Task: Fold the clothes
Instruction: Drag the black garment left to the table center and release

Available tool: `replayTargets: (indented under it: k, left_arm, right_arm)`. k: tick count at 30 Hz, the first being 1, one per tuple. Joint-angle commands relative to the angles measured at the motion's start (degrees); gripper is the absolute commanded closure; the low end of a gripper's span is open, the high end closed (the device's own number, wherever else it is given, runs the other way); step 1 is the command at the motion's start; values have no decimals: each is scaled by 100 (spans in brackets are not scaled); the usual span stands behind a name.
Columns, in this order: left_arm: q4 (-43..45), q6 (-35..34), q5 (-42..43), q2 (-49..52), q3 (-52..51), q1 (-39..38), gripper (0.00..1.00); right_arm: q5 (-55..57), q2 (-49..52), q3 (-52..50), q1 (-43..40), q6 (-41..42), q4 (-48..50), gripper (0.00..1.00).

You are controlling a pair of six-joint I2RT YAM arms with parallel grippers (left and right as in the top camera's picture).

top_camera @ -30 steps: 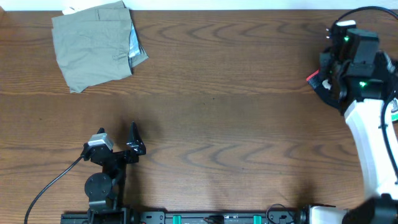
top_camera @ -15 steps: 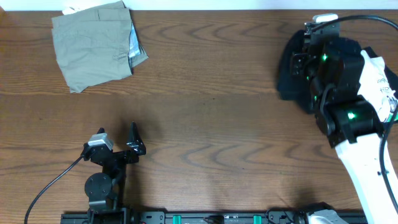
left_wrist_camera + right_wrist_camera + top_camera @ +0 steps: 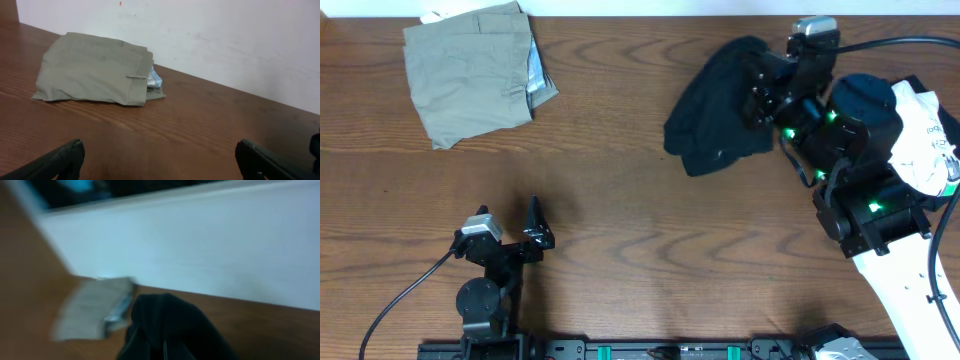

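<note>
Nearer than the khaki-grey garment, and slightly to its right, the left end effector is held low over the worktop. Its fingers are spread wide apart, with nothing between them. Bare wood is seen between it and that garment, and a broad open stretch runs rightward from the garment across the middle of the worktop. Well to the right of the khaki-grey garment, at about the same depth, the black T-shirt is held up in the air above the wood. The right end effector is clamped on the shirt's right side, its fingertips buried in cloth. The khaki-grey garment itself is folded flat at the far left corner, close to the far edge. A pale blue-white scrap shows at its right side.
</note>
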Motion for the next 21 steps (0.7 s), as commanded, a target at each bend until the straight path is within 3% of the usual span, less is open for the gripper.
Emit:
replayTargets:
  k: [1,9,15,18,21]
  left_arm:
    - [-195,13,79,2,-94,24,2]
    - [-195,13,76,2,-94,24,2]
    - [-195,13,79,2,-94,24,2]
    - [-195,13,79,2,-94,24,2]
    - [-195,13,79,2,-94,24,2]
  right_arm:
    - [-1550,-114,114,118,1071,350,99]
    - [-2686,-94,114,638,1790,1318,99]
    - [-2557,-33,111,704,1716,1432,97]
    - [-2345,149,111,693,1513,1250,84]
    - [-1639,378,111,636,1147,780,84]
